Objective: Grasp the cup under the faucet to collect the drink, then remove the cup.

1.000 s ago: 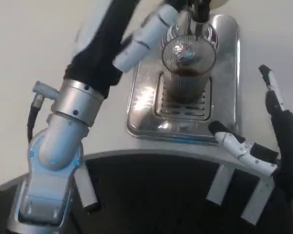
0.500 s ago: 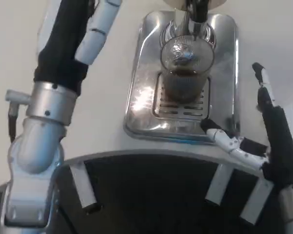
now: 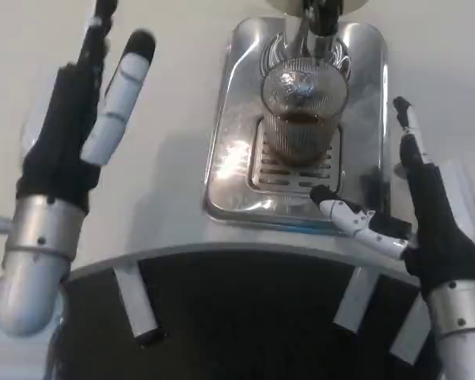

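The ribbed glass cup point(image 3: 299, 111) stands on the slotted grate of the shiny metal drip tray point(image 3: 229, 170), right under the faucet point(image 3: 317, 20) at the far side of the white worktop point(image 3: 174, 182). It holds dark drink in its lower part, with a bright reflection in the clear glass above. The left hand point(image 3: 91, 119) is up over the worktop well to the left of the tray, fingers straight and apart, holding nothing. The right hand point(image 3: 408, 206) sits at the tray's near right corner, also spread and empty; one finger reaches across the tray's near edge toward the cup, another points away along the tray's right side. Neither hand touches the cup.
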{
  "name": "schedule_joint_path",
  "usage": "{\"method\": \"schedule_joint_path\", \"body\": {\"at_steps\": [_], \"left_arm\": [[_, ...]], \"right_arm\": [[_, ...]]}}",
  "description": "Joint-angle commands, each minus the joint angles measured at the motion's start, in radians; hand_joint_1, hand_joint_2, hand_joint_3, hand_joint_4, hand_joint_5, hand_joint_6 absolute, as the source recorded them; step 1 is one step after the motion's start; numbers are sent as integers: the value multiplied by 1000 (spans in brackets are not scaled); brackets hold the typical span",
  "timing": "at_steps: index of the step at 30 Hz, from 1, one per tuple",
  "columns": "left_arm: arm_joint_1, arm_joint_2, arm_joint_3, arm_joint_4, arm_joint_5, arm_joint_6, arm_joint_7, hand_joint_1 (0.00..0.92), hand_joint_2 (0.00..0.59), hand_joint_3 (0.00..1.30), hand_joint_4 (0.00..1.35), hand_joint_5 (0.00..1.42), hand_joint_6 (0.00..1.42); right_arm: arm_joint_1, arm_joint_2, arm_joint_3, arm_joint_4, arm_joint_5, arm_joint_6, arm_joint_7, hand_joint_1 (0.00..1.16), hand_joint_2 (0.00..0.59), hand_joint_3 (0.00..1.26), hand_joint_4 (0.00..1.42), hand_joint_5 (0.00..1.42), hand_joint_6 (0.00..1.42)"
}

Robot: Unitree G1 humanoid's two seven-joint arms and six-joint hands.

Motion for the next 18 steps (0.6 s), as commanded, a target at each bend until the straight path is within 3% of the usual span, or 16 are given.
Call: {"method": "schedule_joint_path", "body": {"at_steps": [1, 18], "left_arm": [[88, 27, -7, 4, 52, -3, 19, 0, 245, 0, 0, 0, 0], [176, 25, -33, -3, 94, -7, 52, 0, 248, 0, 0, 0, 0]], "right_arm": [[-27, -2, 1, 39, 19, -19, -34, 748, 212, 0, 0, 14, 160], [-186, -19, 7, 183, 50, -33, -66, 771, 216, 0, 0, 14, 160]]}}
